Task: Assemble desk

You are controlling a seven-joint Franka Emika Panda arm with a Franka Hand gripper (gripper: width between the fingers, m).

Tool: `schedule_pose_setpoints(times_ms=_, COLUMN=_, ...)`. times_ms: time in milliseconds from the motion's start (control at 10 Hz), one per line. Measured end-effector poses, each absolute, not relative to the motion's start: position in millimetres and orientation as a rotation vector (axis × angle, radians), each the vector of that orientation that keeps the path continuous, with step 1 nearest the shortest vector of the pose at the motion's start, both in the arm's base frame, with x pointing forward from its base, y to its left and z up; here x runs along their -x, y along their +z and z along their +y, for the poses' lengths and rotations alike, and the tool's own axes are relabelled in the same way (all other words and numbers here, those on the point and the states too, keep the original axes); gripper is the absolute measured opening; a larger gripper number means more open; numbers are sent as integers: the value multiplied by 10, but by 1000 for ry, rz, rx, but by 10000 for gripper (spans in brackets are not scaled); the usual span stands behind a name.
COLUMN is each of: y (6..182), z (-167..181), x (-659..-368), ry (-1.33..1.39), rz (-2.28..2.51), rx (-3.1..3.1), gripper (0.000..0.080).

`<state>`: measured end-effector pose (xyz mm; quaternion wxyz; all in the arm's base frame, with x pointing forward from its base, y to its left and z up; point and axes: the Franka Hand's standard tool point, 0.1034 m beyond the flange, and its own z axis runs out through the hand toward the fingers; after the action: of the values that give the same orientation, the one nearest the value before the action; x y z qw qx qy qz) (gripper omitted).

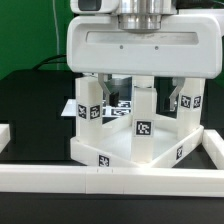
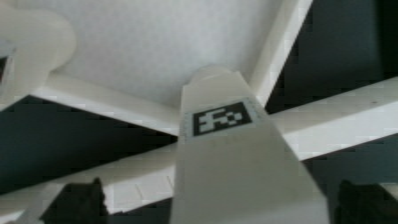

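The white desk top (image 1: 118, 150) lies upside down on the black table, turned cornerwise, with one corner against the front rail. Four white tagged legs stand upright on it: one on the exterior view's left (image 1: 88, 108), one in the middle front (image 1: 143, 118), one on the right (image 1: 186, 100), and one mostly hidden behind the middle front one. My gripper (image 1: 143, 88) hangs right over the middle leg, its wide white body above the fingers. In the wrist view that leg (image 2: 222, 120) runs down between my two dark fingers (image 2: 71, 202), with a gap on each side. The gripper (image 2: 222, 208) is open and grips nothing. The top's inner face (image 2: 169, 45) lies beyond.
A long white border rail (image 1: 110, 181) runs along the front and turns back at both ends (image 1: 213, 148). The marker board (image 1: 122, 104) lies flat behind the desk between the legs. A green backdrop stands at the rear.
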<state>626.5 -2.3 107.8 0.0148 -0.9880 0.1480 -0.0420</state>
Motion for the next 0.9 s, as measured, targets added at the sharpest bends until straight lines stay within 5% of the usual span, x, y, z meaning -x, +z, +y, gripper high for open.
schedule_pose_setpoints(times_ms=600, y=1093, z=-21, x=-6285, ry=-138, rz=178, rx=3124, gripper=623)
schedule_pose_setpoints(times_ms=700, y=1092, z=-23, x=-6285, ry=-138, rz=178, rx=3124, gripper=442)
schedule_pose_setpoints(times_ms=800, y=1092, z=-22, x=-6284, ry=-137, rz=199, rx=3122, gripper=442)
schedule_pose_setpoints(times_ms=900, y=1089, z=-24, x=-6283, ry=-136, rz=222, rx=3121, gripper=287)
